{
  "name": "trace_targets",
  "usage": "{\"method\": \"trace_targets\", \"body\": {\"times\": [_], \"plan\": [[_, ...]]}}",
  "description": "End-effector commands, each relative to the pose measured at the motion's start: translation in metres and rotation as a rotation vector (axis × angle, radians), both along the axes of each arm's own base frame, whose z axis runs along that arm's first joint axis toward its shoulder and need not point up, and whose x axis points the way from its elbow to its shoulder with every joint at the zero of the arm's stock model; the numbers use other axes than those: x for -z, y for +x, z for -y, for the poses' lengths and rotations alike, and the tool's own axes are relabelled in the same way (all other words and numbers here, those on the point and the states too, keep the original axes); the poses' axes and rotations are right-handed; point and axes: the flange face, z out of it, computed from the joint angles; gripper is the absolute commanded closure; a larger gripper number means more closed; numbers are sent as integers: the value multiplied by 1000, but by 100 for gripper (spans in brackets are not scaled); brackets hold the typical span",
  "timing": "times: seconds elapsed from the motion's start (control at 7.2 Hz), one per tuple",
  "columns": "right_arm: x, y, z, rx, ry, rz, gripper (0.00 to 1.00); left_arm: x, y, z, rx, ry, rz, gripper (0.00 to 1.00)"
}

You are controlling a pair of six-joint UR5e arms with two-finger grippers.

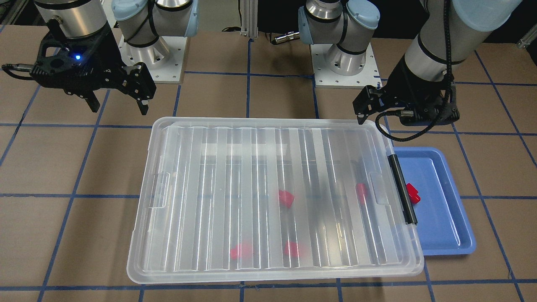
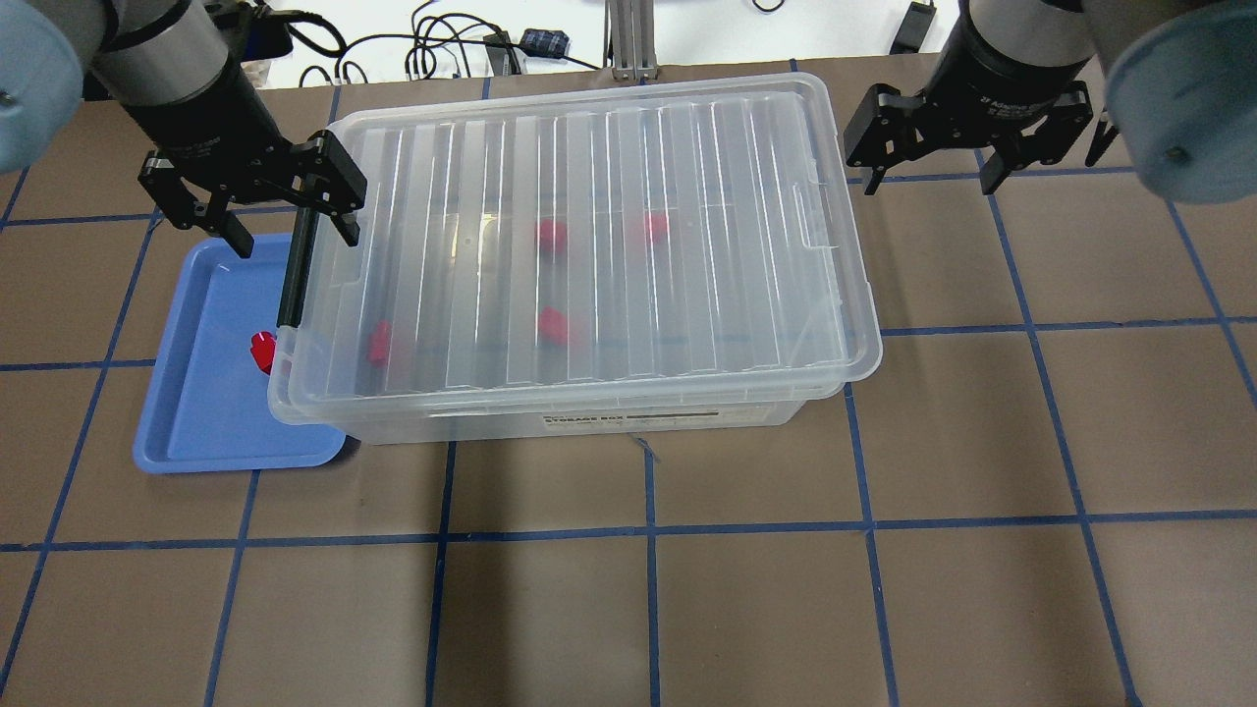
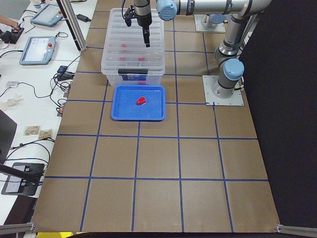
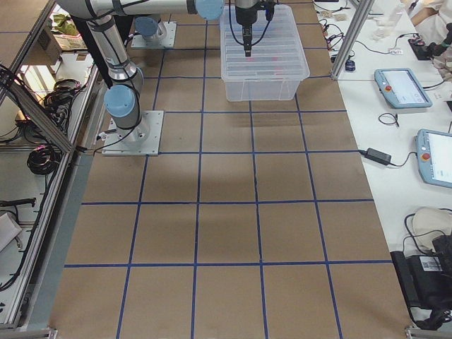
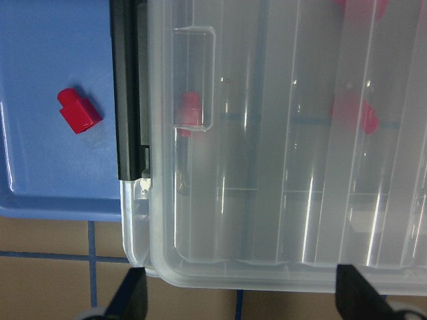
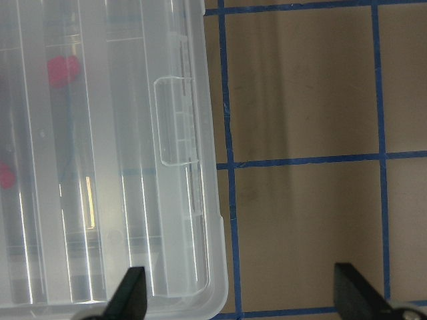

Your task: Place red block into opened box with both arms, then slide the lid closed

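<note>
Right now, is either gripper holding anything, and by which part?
Nothing is held. The left gripper is open above the box's black-bar end, and the right gripper is open near the lid's other end.

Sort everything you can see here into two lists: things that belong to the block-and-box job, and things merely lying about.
Belongs to the job:
box
lid, lying on top of it
red block in the blue tray
four red blocks inside the box
left pincer and right pincer, both open

Lying about:
two tablets on the side bench
power adapter
cables
</note>
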Motion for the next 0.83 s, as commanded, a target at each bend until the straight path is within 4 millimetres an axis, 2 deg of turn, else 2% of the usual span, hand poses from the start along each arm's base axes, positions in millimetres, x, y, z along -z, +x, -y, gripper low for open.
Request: {"method": "trace_targets", "body": {"times": [0.0,0.28,0.56,0.69], "plan": [[0,0,0,0,1,0,0,-2,0,-2,-2,-6,0,0],[14,-5,8,-7,19,-3,0,-7,0,-6,-2,-10,2,0],[77,-8,49,-17,106,-2,0,-11,-1,-8,-2,-18,2,0],[115,-8,80,-17,96,-2,0,-11,0,-8,-3,-18,-1,0]]}}
